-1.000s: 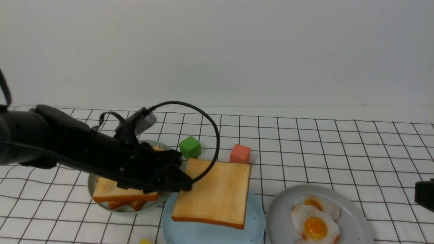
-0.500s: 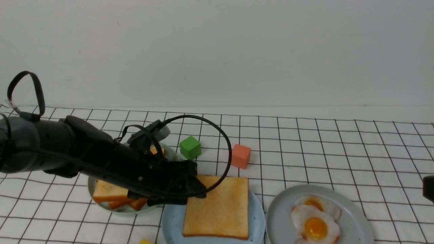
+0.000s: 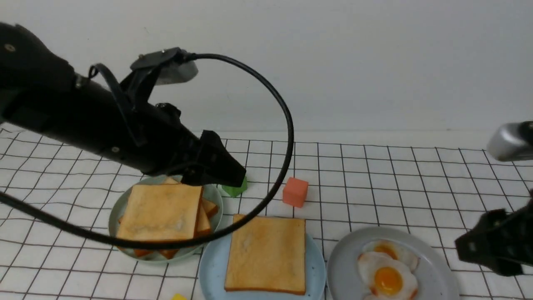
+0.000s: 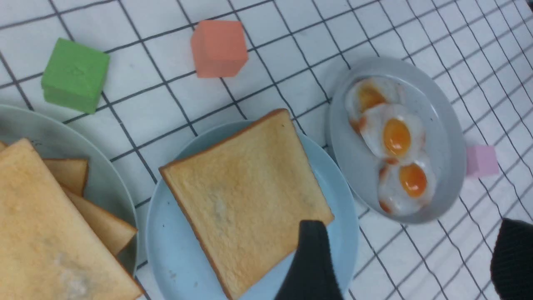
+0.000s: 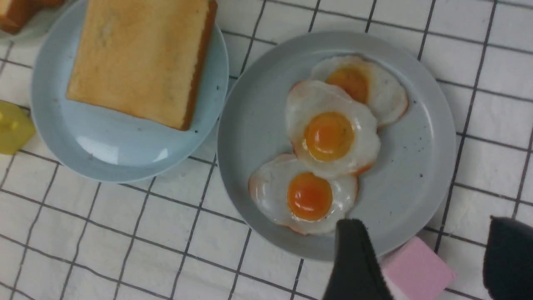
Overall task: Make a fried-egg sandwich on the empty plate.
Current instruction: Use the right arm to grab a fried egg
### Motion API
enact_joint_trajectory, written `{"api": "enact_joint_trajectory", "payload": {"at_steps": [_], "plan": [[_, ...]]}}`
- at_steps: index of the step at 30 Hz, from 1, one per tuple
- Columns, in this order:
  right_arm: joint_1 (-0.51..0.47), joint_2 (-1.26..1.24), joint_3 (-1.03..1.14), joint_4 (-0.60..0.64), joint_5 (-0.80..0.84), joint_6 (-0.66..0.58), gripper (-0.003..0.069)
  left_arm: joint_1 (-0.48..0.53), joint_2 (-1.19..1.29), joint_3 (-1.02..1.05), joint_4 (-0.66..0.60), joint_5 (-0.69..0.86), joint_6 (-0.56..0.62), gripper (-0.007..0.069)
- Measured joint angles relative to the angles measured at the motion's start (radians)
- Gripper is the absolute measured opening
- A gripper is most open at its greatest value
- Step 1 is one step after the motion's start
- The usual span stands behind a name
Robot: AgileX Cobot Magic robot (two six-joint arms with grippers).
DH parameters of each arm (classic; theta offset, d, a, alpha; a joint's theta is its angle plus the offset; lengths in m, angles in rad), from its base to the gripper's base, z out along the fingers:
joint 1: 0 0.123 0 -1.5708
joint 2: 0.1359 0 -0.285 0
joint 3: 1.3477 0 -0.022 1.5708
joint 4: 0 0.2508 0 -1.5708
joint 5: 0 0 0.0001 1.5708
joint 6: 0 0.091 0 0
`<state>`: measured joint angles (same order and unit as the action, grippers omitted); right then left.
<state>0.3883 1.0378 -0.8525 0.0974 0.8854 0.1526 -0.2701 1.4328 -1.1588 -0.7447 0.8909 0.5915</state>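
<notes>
On the pale blue plate (image 3: 211, 273) lies one toast slice (image 3: 266, 254).

A plain pale wall (image 3: 374, 62) stands behind the white, black-gridded tablecloth (image 3: 416, 175).

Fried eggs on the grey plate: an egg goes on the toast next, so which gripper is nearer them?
Right. The right gripper hovers by the grey plate, beside the fried eggs; the left gripper is up near the toast pile, beyond the blue plate.
</notes>
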Motion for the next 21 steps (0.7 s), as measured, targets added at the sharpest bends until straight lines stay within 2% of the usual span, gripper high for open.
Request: {"api": "enact_joint_trajectory", "payload": {"at_steps": [4,8,9,12,16,18,19,20,21], "plan": [[-0.034,0.172,0.0,0.066,-0.089,0.013,0.043,0.0,-0.049,-0.007,0.091,0.175,0.0,0.0411],[-0.134,0.274,0.006,0.181,-0.145,-0.055,0.043,0.0,-0.115,0.006,0.119,0.285,0.0,0.0299],[-0.147,0.282,0.008,0.19,-0.152,-0.061,0.043,0.0,-0.12,0.009,0.119,0.285,0.001,0.0293],[-0.255,0.329,0.072,0.391,-0.206,-0.223,0.043,0.0,-0.205,0.059,0.07,0.282,0.049,0.018],[-0.361,0.368,0.169,0.692,-0.24,-0.498,0.043,0.0,-0.315,0.158,-0.026,0.241,0.219,0.0051],[-0.385,0.38,0.19,0.777,-0.256,-0.58,0.043,0.0,-0.338,0.187,-0.053,0.226,0.254,0.0023],[-0.407,0.4,0.214,0.886,-0.272,-0.68,0.043,0.0,-0.359,0.223,-0.078,0.197,0.296,-0.0009],[-0.412,0.402,0.215,0.896,-0.274,-0.689,0.043,0.0,-0.362,0.23,-0.082,0.194,0.305,-0.0013],[-0.423,0.423,0.226,0.957,-0.283,-0.743,0.043,0.0,-0.365,0.243,-0.089,0.179,0.327,-0.0013]]}}
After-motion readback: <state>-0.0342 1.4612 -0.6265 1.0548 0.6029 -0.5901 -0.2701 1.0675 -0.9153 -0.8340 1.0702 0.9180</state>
